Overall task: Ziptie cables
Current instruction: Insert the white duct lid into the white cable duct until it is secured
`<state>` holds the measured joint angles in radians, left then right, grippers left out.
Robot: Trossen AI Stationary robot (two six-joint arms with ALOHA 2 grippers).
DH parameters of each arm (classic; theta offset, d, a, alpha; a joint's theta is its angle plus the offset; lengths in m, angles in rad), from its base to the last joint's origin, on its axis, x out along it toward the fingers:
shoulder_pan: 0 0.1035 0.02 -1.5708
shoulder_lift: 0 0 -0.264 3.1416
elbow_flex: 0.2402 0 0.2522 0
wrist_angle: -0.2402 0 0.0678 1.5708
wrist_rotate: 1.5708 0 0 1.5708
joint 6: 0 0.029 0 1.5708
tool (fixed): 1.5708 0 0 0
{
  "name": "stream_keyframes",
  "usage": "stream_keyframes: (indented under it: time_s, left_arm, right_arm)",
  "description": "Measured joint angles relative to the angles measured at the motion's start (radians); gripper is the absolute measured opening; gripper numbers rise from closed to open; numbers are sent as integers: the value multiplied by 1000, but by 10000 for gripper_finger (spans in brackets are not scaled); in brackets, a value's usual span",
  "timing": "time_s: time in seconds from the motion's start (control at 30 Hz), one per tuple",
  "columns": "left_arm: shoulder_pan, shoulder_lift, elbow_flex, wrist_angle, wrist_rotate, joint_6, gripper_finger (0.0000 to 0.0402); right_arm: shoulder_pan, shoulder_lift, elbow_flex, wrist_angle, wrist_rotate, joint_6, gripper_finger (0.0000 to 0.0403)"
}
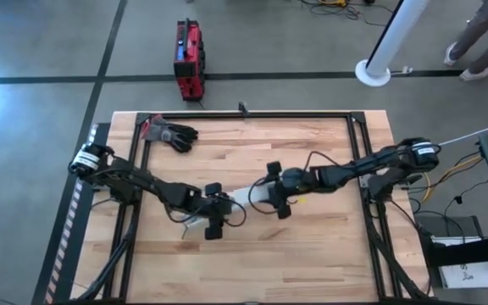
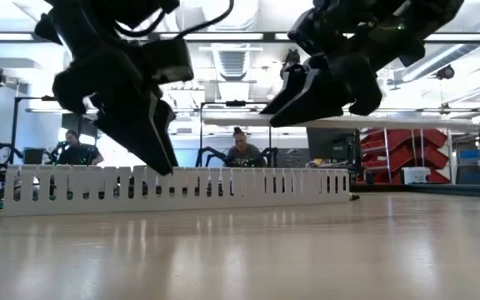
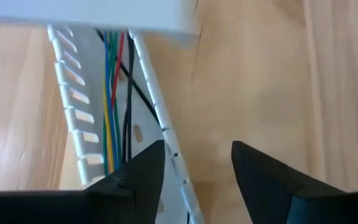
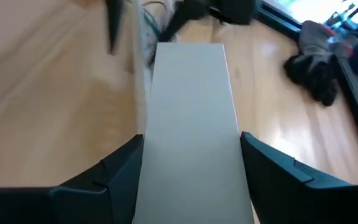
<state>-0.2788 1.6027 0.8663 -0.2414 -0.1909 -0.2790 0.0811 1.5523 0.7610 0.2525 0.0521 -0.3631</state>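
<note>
The cables (image 3: pixel 114 93), thin green, yellow, red and black strands, lie lengthwise inside the white slotted channel (image 3: pixel 73 106) at the centre of the worktop (image 1: pixel 312 254). A flat white lid (image 4: pixel 194 124) is held in the air above the channel's far stretch, hiding the wires there. The right gripper (image 4: pixel 191 168) has its fingers closed on that lid. The left gripper (image 3: pixel 197 168) hovers beside the channel wall, fingers spread, holding nothing. A dark glove (image 1: pixel 172 133) lies at upper left.
</note>
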Motion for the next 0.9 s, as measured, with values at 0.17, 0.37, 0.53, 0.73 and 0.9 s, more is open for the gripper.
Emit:
stream_keyframes:
  time_s: [0.17,0.37,0.53,0.73,0.9]
  left_arm:
    - [-3,-26,4,-5,-5,1,184]
    - [-2,-24,3,5,-32,10,187]
    - [-2,-24,2,19,-35,34,180]
    - [-1,-26,13,19,-35,41,170]
    - [0,-26,38,5,-87,66,165]
  right_arm:
    - [-68,-10,-5,-58,-100,-84,220]
    - [-134,55,-5,-35,-261,-94,220]
    - [-142,131,-6,39,-270,-140,220]
    - [-155,181,-6,100,-262,-154,220]
    - [-157,140,-6,58,-261,-173,220]
